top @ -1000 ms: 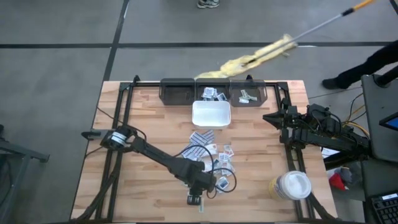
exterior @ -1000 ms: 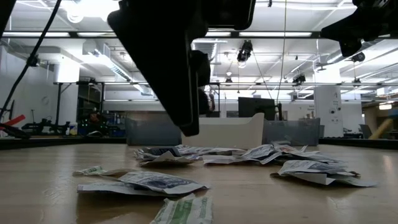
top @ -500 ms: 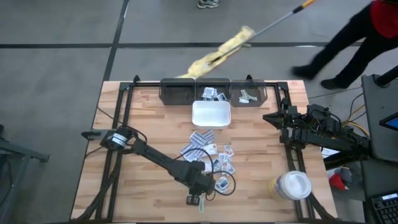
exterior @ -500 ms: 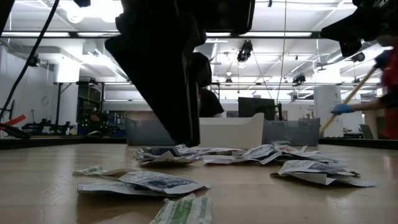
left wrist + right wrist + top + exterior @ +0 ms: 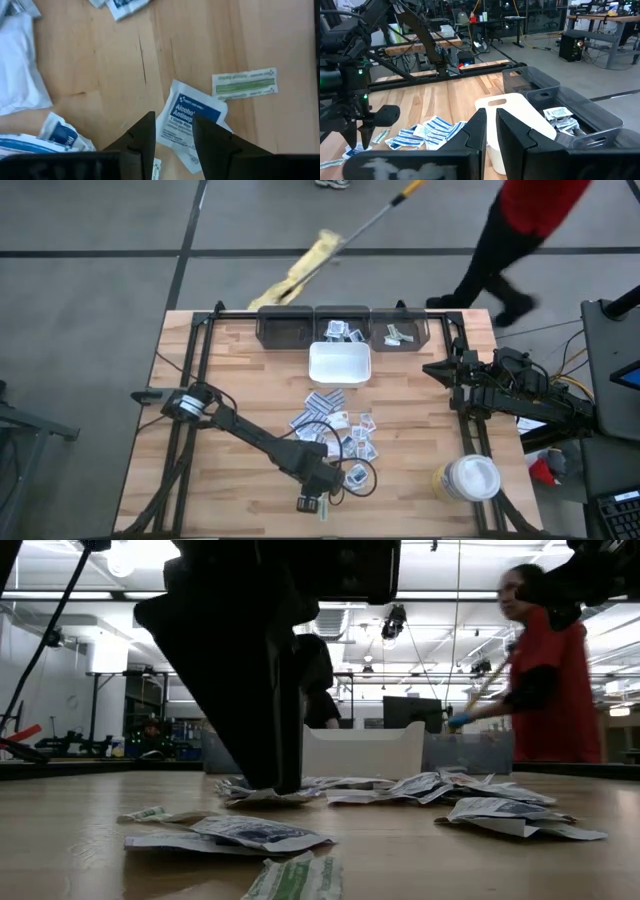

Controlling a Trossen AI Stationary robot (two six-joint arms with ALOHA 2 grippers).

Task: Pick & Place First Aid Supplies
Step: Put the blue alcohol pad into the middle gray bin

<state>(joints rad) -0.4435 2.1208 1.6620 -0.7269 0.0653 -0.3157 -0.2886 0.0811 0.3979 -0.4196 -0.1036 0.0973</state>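
Blue-and-white packet (image 5: 192, 122); green-striped pale strip (image 5: 244, 83); white tray (image 5: 340, 364); possibly grey bins (image 5: 344, 327).

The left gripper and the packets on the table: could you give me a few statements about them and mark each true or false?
1. The left gripper hangs over an alcohol antiseptic packet. True.
2. The white tray is full of packets. False: it looks bare inside.
3. The right gripper is holding a packet. False: it waits at the table's right side, holding nothing.
4. A narrow green-striped strip lies beside the antiseptic packet. True.
5. A white-lidded jar stands near the table's front right corner. True.
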